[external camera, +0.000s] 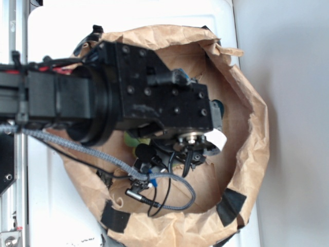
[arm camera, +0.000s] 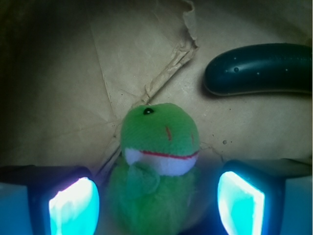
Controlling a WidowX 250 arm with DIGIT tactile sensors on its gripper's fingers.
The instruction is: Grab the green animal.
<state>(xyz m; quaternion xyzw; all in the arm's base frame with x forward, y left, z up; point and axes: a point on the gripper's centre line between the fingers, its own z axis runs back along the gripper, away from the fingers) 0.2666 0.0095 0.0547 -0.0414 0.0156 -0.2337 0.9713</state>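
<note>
In the wrist view the green animal point(arm camera: 157, 169) lies on crumpled brown paper point(arm camera: 73, 88). Its long axis runs up and down the frame. The round head, with one dark eye and a white-and-red mouth patch, points toward the top, away from the camera. The fuzzy body runs down out of the bottom edge, so its far end is not visible.

The hand point(arm camera: 156, 203) is wide open. Its two fingers point(arm camera: 73, 208) glow cyan at the lower left and lower right corners. The animal's body sits between them, roughly centred, with a gap on each side. Nothing is gripped. The head lies just beyond the fingertips.

A dark green cucumber point(arm camera: 259, 68) lies on the paper at the upper right, its length running across the frame. It is well apart from the animal.

From the exterior view the black arm point(external camera: 128, 98) reaches over a brown paper bag point(external camera: 252, 128) on the white counter point(external camera: 56, 31). It hides most of the inside. Only a lime-green sliver of the animal point(external camera: 132, 138) shows under it. The hand is partly hidden here.
</note>
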